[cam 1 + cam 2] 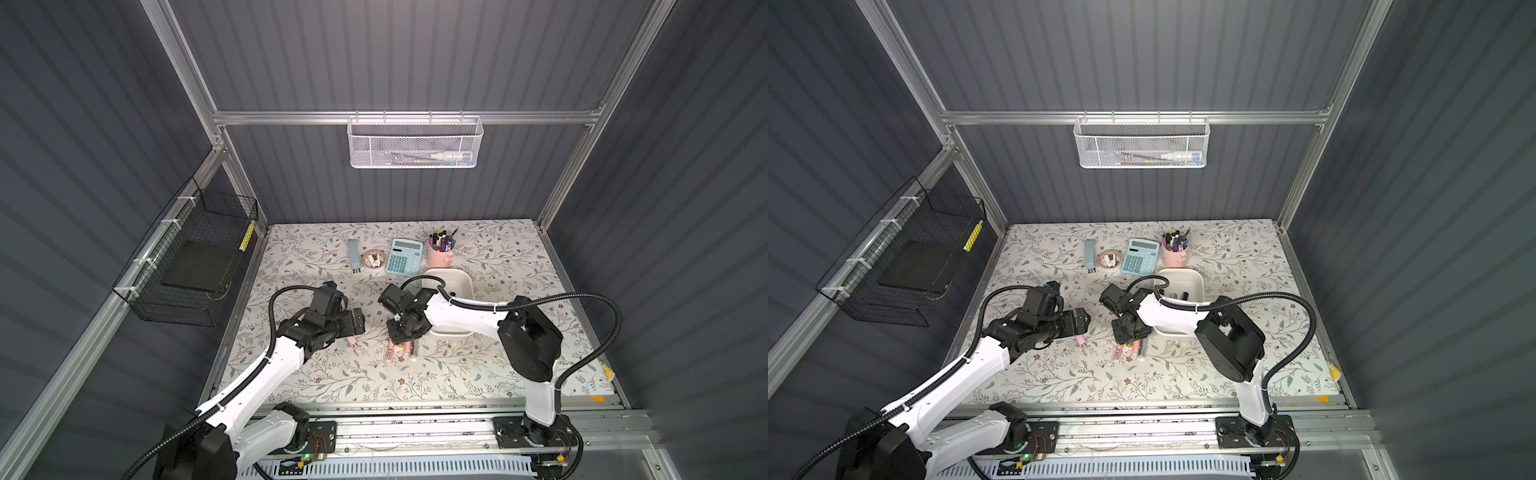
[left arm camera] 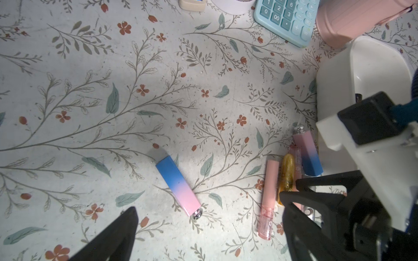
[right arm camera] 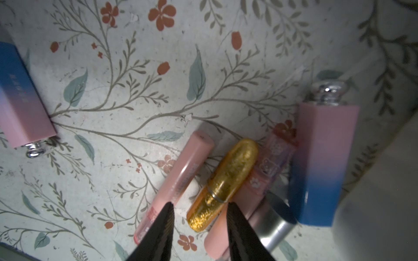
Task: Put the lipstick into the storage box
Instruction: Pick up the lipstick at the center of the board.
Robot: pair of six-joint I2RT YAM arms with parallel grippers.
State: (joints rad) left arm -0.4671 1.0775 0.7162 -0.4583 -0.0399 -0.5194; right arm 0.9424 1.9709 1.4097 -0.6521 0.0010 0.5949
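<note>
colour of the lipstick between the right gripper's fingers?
The lipstick is glittery gold; best seen in the right wrist view.

Dark grey ribbed walls point(image 1: 415, 62) enclose the cell inside an aluminium frame point(image 1: 291, 117). A white mesh basket point(image 1: 415, 143) hangs on the back rail, a black wire basket point(image 1: 187, 266) on a side wall. The worktop point(image 1: 498, 257) has a floral covering.

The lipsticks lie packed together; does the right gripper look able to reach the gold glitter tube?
Probably yes: the right gripper is open astride the gold glitter tube, nothing above it, though a pink tube and a flowered tube crowd its sides.
</note>
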